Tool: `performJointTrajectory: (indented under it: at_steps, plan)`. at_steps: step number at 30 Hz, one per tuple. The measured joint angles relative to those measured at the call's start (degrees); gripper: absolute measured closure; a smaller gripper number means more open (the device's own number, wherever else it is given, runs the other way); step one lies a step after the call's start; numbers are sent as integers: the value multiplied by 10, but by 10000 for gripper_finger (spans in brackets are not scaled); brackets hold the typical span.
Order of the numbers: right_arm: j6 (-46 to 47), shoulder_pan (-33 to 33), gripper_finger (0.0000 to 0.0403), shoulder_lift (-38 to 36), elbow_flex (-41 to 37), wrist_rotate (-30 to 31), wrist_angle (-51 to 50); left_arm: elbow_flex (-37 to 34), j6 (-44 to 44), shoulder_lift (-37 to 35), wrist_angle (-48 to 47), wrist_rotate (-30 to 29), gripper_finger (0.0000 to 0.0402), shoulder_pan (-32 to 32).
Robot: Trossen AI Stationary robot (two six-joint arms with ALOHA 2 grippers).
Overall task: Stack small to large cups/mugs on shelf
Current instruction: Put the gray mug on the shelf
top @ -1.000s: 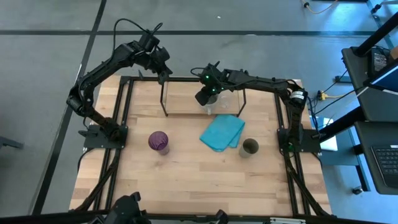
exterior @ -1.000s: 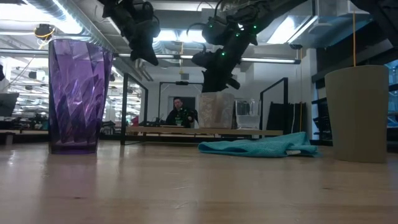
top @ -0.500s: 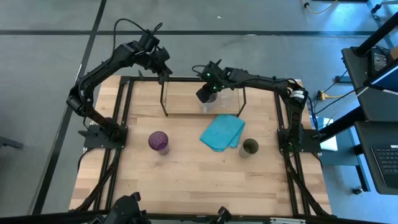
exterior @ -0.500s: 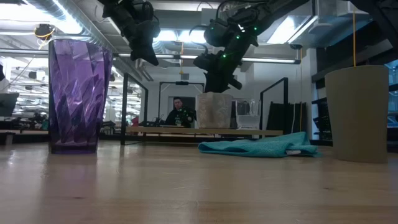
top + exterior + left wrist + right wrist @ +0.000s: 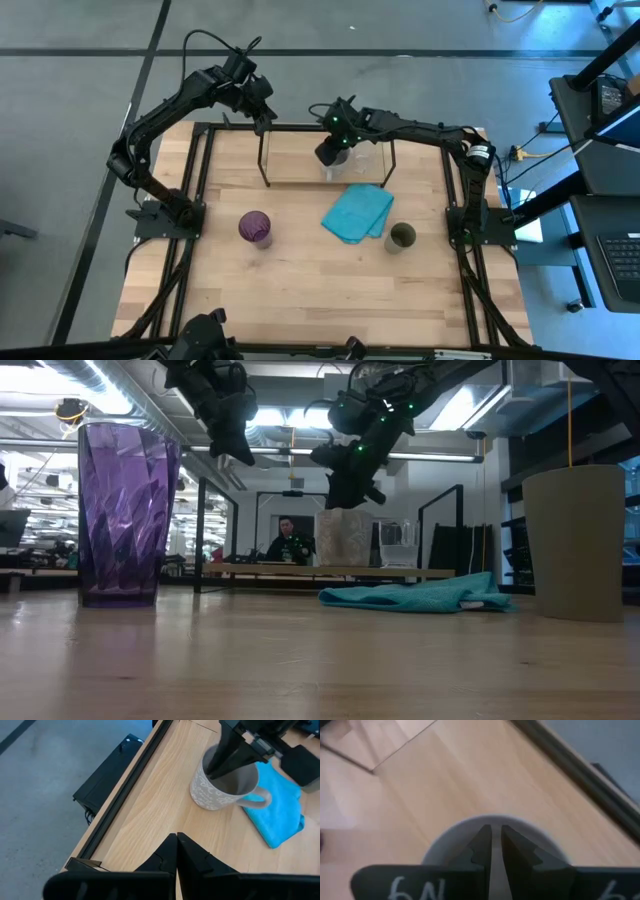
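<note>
The grey handled mug (image 5: 343,538) stands upright on the wooden base of the black wire shelf (image 5: 300,185), with the small clear glass (image 5: 398,545) beside it toward the table's right. My right gripper (image 5: 495,832) is slightly open and points down at the mug's mouth (image 5: 225,782). In the low view its tips (image 5: 360,498) are at about rim height. My left gripper (image 5: 176,840) is shut and empty, high over the shelf's far left corner (image 5: 265,118). The purple tumbler (image 5: 254,228) and the olive-green cup (image 5: 402,236) stand on the table in front of the shelf. My right gripper has its slightly open fingers (image 5: 212,767) pointing down from above at the mug's opening, close to the inner wall on the side away from the handle (image 5: 260,797). I cannot tell whether they touch the wall. The mug stands upright on the shelf base.
A folded turquoise cloth (image 5: 357,212) lies between the shelf and the olive-green cup. The shelf's thin uprights (image 5: 200,535) stand around the mug. The black table frame (image 5: 200,170) runs along the sides. A person (image 5: 288,542) sits in the room far behind.
My right gripper has stayed almost in place over the grey mug, with its fingers still slightly open. The mug stays upright on the shelf.
</note>
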Motion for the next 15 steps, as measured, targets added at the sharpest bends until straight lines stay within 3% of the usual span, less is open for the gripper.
performJointTrajectory:
  at_steps: [5, 15]
  plan:
    - [2, 3, 357, 0, 0, -31, 0, 0, 4, 0, 0, -4, 401, 0]
    - [-11, 19, 357, -7, 0, -21, 3, 0, 5, 0, 5, -4, 401, 0]
